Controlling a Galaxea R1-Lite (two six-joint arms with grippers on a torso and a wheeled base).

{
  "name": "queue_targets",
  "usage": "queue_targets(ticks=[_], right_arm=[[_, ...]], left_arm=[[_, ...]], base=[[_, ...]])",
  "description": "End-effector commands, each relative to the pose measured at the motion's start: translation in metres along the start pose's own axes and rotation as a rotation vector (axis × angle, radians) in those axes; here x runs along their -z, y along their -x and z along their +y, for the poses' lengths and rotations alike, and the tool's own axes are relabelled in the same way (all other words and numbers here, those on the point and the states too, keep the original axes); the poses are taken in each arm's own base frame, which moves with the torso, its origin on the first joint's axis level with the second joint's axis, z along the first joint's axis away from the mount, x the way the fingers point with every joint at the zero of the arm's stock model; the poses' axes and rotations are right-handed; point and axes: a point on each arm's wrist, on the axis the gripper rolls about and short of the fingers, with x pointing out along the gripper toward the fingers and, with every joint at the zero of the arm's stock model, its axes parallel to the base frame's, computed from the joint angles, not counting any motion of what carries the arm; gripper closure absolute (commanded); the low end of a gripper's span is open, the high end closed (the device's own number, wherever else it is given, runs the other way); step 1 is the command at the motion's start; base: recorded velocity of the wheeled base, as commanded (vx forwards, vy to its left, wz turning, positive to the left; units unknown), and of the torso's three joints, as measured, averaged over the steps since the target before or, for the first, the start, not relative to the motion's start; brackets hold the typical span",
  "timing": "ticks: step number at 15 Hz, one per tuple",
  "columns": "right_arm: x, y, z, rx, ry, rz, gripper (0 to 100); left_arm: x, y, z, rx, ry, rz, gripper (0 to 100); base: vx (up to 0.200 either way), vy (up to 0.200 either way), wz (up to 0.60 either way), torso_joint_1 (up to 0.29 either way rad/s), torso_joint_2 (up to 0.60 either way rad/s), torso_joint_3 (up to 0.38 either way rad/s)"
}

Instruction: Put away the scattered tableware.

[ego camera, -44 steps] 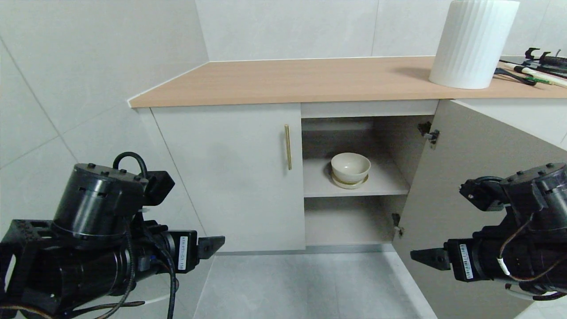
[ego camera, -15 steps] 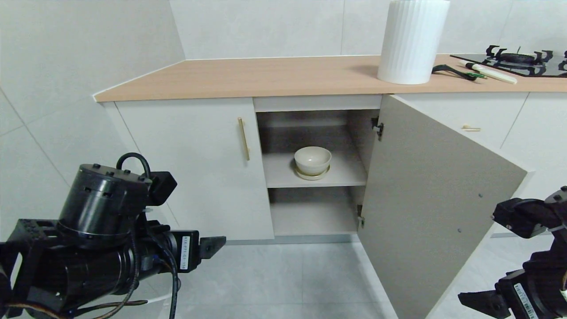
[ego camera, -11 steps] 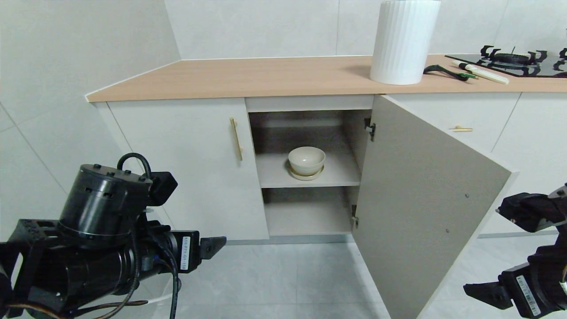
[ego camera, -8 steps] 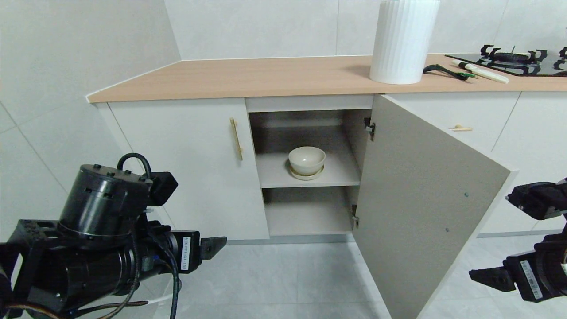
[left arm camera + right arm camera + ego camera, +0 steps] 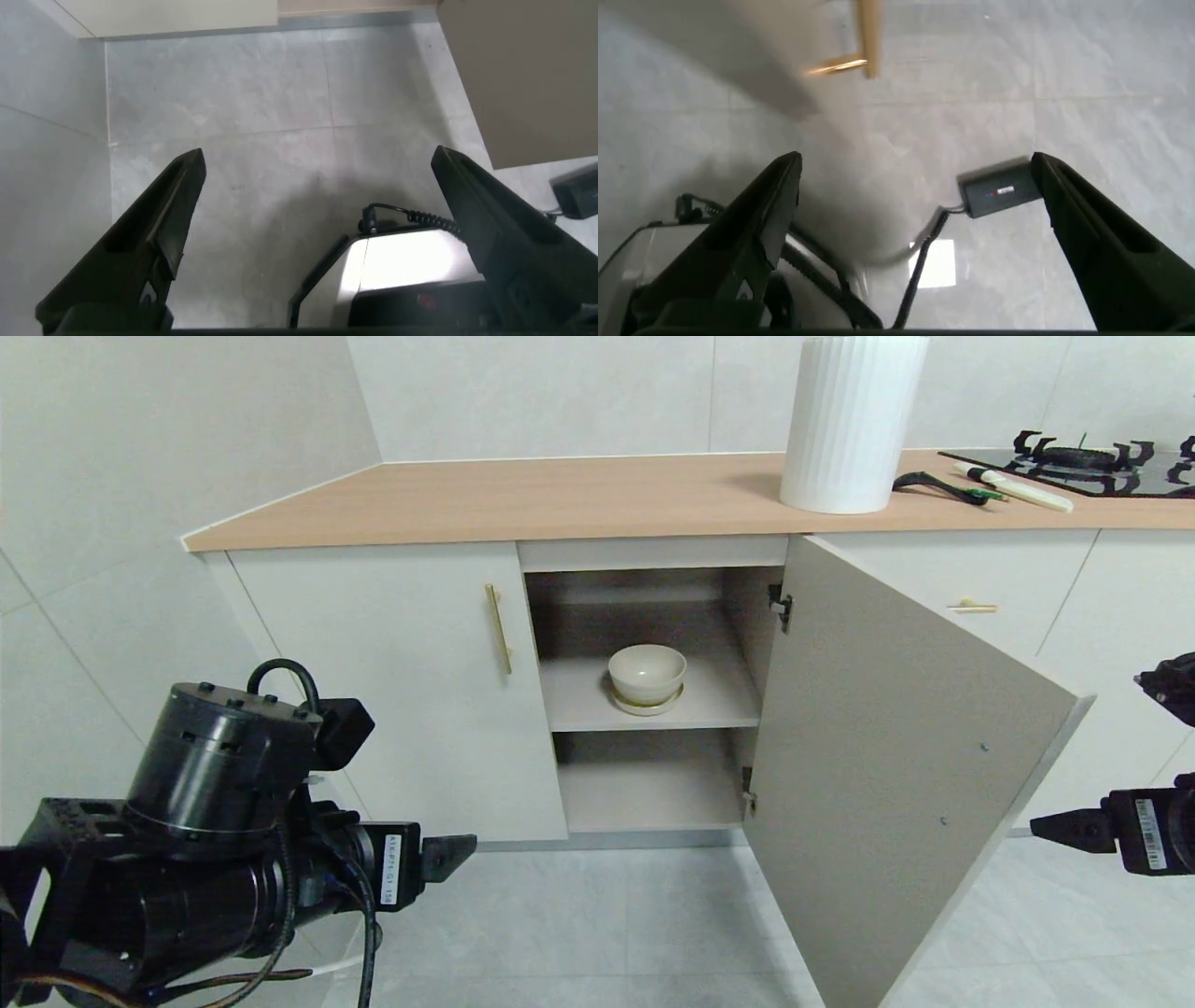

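Two empty grippers, one bowl shelved

Both grippers hang low over the floor: the left gripper (image 5: 318,166) and the right gripper (image 5: 915,166) each have their fingers spread wide with nothing between them. Beyond them the cabinet door (image 5: 896,747) stands swung open, jutting out between the right gripper and the opening. Inside, the bowl (image 5: 646,670) sits on a small plate (image 5: 644,707) on the upper shelf (image 5: 714,698), so that part looks done. Farther back on the desk (image 5: 523,499), utensils (image 5: 971,487) lie beside a white ribbed canister (image 5: 848,420) near the stove (image 5: 1083,462). They probably remain, as does closing the door.
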Motion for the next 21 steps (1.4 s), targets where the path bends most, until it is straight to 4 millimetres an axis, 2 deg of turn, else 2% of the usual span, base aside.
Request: queue_targets(ticks=[1, 5, 7, 10, 13, 16, 21], right_arm=[[-0.004, -0.005, -0.011, 0.046, -0.029, -0.009, 0], [-0.015, -0.023, -0.026, 0.104, -0.082, -0.052, 0], [-0.019, -0.033, -0.027, 0.111, -0.098, -0.069, 0], [-0.027, -0.057, -0.028, 0.117, -0.181, -0.089, 0], [-0.03, -0.066, -0.026, 0.11, -0.205, -0.112, 0], [-0.031, -0.068, -0.018, 0.08, -0.234, -0.128, 0], [-0.026, -0.065, 0.01, -0.013, -0.233, -0.118, 0]], left_arm=[[0.0, 0.0, 0.0, -0.001, 0.001, 0.001, 0], [0.0, 0.0, 0.0, -0.001, 0.001, -0.001, 0], [0.0, 0.0, 0.0, -0.001, 0.001, 0.001, 0], [0.0, 0.0, 0.0, 0.0, 0.001, -0.002, 0], [-0.001, 0.0, 0.0, 0.0, 0.002, -0.004, 0], [-0.001, 0.0, 0.0, 0.0, 0.003, -0.004, 0], [-0.001, 0.001, 0.0, 0.001, 0.004, -0.006, 0]], base=[[0.0, 0.0, 0.0, 0.0, 0.0, 0.0], [0.0, 0.0, 0.0, 0.0, 0.0, 0.0], [0.0, 0.0, 0.0, 0.0, 0.0, 0.0], [0.0, 0.0, 0.0, 0.0, 0.0, 0.0], [0.0, 0.0, 0.0, 0.0, 0.0, 0.0], [0.0, 0.0, 0.0, 0.0, 0.0, 0.0], [0.0, 0.0, 0.0, 0.0, 0.0, 0.0]])
